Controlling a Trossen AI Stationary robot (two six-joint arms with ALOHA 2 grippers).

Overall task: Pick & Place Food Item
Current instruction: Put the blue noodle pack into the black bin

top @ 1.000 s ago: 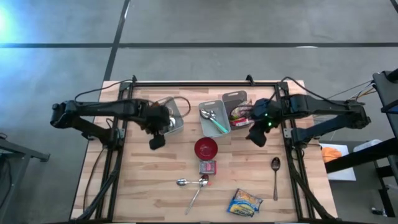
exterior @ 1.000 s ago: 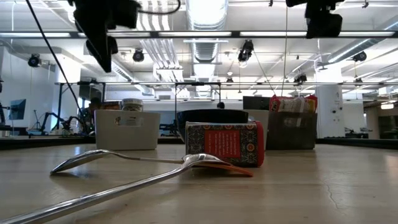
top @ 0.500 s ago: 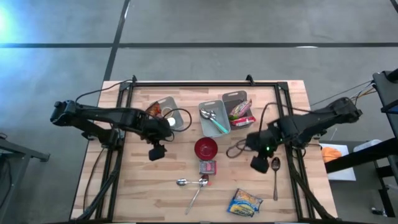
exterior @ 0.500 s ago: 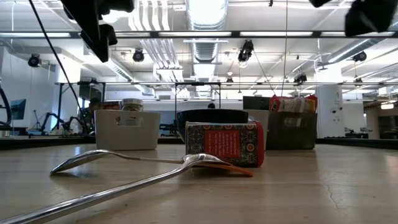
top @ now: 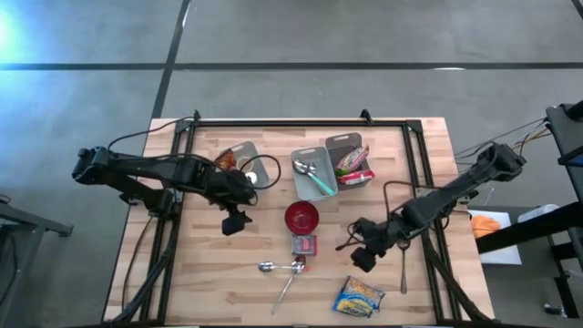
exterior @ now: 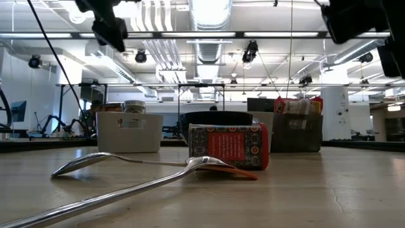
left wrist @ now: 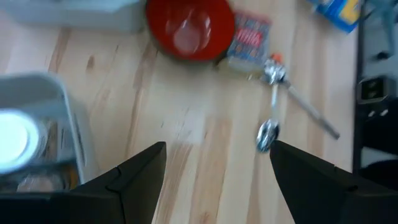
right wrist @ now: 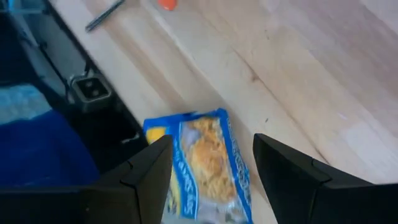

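Note:
A blue and yellow food packet (top: pixel 358 296) (right wrist: pixel 202 168) lies flat on the wooden table near its front edge, right of centre. My right gripper (top: pixel 362 260) (right wrist: pixel 212 149) hovers open just above and to the far side of the packet, slanting down, with nothing between its fingers; in the low view it shows at the upper right (exterior: pixel 361 19). My left gripper (top: pixel 235 223) (left wrist: pixel 217 152) hangs open and empty above bare table left of the red bowl (top: pixel 301 217) (left wrist: pixel 189 28).
A red box (top: pixel 303 244) lies just in front of the bowl, with two spoons (top: pixel 281 267) crossed before it. Another spoon (top: pixel 404 260) lies right of my right gripper. Three grey bins (top: pixel 314 173) stand at the back; the right one (top: pixel 351 162) holds food packets, the left one (top: pixel 241 164) a jar.
My right gripper has swung from the far right bin toward the table's near edge and come down over the food packet, rolling as it went; it has stayed open. My left gripper has drifted a little toward the near edge.

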